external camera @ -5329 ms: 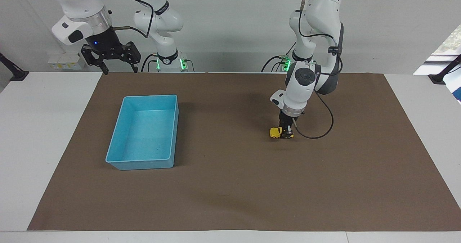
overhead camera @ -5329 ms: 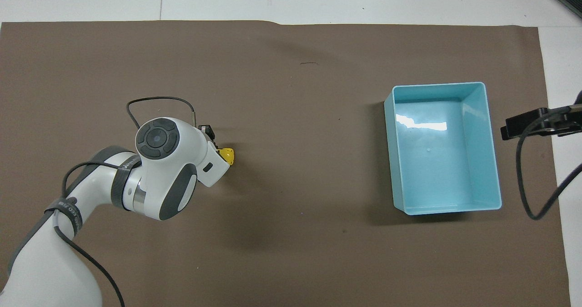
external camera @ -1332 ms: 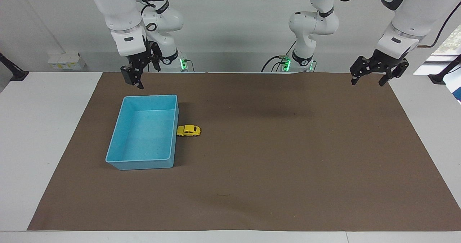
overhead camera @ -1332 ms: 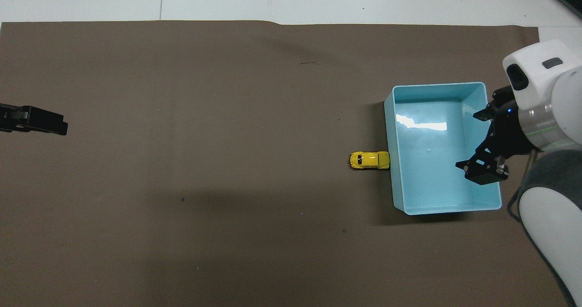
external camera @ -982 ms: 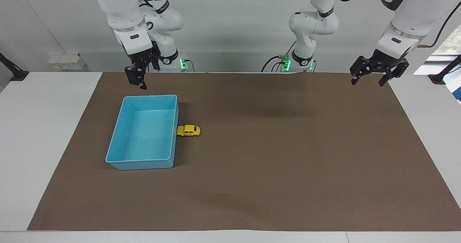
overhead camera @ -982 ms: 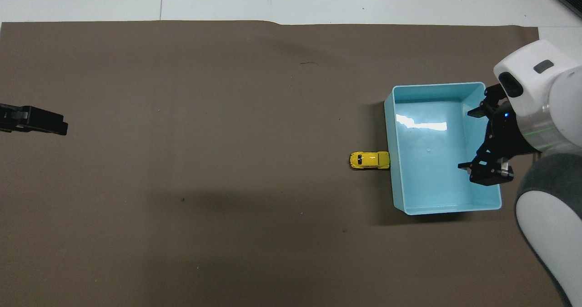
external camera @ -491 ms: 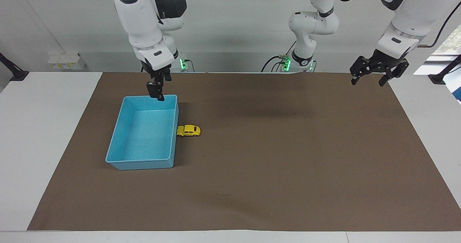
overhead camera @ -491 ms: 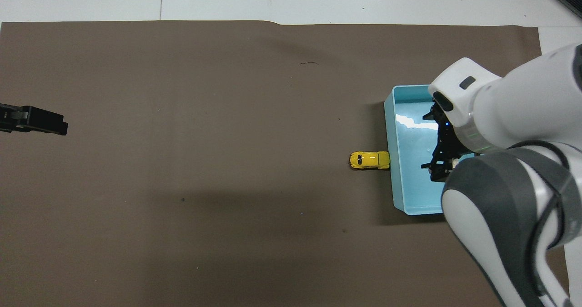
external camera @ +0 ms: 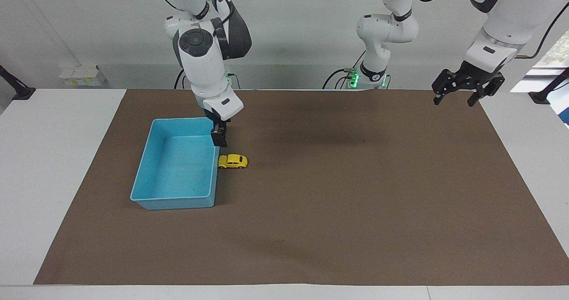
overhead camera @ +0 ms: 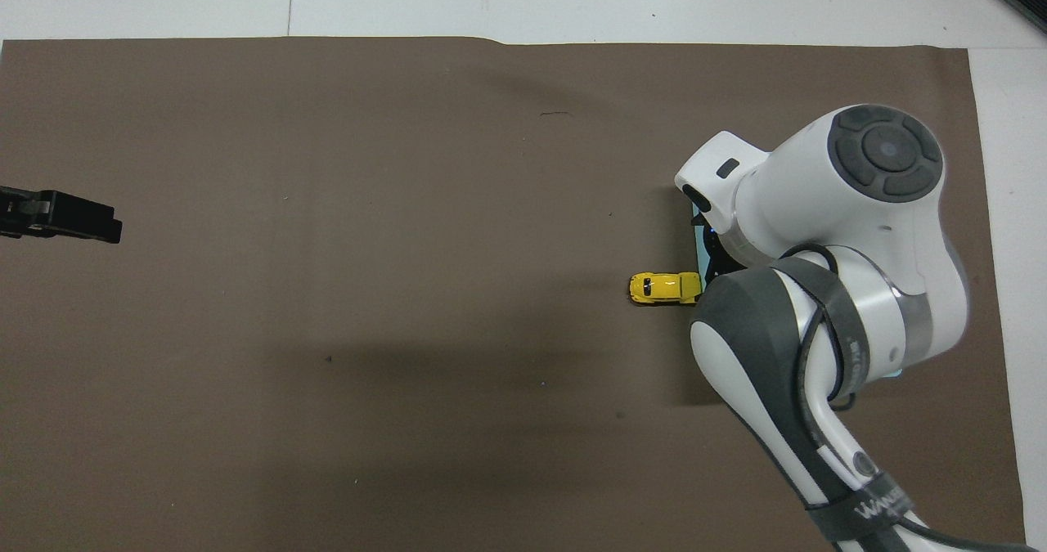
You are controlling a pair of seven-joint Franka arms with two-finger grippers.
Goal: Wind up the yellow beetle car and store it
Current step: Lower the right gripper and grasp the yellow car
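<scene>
Right end effector (external camera: 218,139): lowered over the rim of the blue bin (external camera: 153,158) on the side where the car stands, pointing straight down. Seen edge-on in the facing view and covered by its own arm in the overhead view. The fingers stand apart and carry nothing. The tip hangs well above the yellow beetle car (external camera: 232,161), on the side of it nearer to the robots, with a gap showing between the two in the facing view.

Left end effector (external camera: 461,89): raised over the middle of the brown mat's edge at the left arm's end of the worktop (external camera: 53,158), well apart from the bin. Fingers spread wide, nothing between them. This arm waits.

Yellow beetle car: tiny, bright yellow, rounded body, dark windows, small black wheels. Stands upright on all wheels on the mat. One end touches, or very nearly touches, the outer wall of the bin, about midway along that long wall; the body points straight away from it toward the left arm's end of the worktop. Outside the bin, not in it.

Blue bin: light blue, rectangular, open-topped, resting on the mat toward the right arm's end of the worktop.
</scene>
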